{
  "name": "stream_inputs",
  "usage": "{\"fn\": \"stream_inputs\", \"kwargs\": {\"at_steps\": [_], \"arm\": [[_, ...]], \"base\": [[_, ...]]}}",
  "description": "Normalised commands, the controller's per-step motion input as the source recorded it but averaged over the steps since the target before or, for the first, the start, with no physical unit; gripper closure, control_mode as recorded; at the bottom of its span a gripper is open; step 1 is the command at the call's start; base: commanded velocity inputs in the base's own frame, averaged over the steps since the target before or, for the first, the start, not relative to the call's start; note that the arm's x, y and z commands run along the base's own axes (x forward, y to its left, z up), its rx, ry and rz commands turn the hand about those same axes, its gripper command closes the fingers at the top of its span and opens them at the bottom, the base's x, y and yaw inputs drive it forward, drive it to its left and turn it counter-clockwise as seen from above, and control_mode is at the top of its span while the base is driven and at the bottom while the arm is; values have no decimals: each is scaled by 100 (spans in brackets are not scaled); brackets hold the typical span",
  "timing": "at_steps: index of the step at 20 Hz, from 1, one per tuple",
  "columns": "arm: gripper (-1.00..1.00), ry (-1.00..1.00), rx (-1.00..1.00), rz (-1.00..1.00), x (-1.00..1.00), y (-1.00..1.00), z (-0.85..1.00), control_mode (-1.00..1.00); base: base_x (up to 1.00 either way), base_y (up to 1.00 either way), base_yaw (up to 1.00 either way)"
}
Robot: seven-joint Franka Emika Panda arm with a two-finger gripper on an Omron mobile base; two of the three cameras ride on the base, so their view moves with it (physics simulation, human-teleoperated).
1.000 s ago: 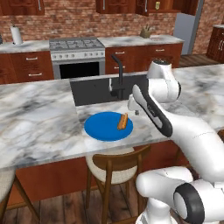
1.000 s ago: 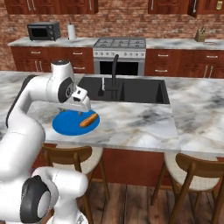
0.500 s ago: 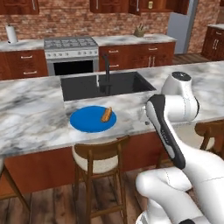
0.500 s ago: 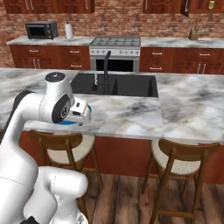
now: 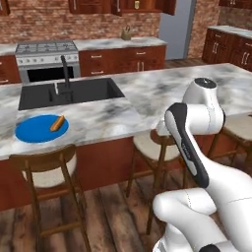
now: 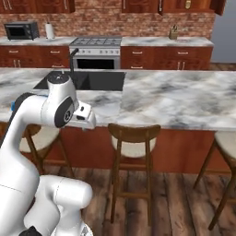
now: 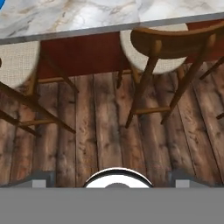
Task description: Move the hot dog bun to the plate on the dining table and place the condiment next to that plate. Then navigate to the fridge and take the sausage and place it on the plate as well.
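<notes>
The tan-orange hot dog bun lies on the right part of the blue plate, which sits on the marble dining table left of my arm. My gripper is tucked low off the table's front edge, well to the right of the plate. It points down at the stools and the wood floor. In the hand view its fingertips stand far apart with nothing between them. A grey panel stands at the back right. The condiment is the small yellow thing in the open upper cabinet, and the sausage is out of view.
Wooden stools line the table's near side over a plank floor. A black sink with a faucet is set in the table behind the plate. A stove and cabinets run along the brick back wall.
The whole picture has shifted: the base has driven right along the table. My arm has pulled back from the plate and folded low. The bun stays on the plate.
</notes>
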Motion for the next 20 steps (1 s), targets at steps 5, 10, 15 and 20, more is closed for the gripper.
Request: {"fn": "stream_inputs", "kwargs": {"at_steps": [5,10,15,20], "arm": [[-100,0,0,0,0,0,0,100],[-100,0,0,0,0,0,0,100],[-100,0,0,0,0,0,0,100],[-100,0,0,0,0,0,0,100]], "base": [[-2,-100,-8],[0,-100,-7],[-3,-100,-9],[-12,-100,-15]]}}
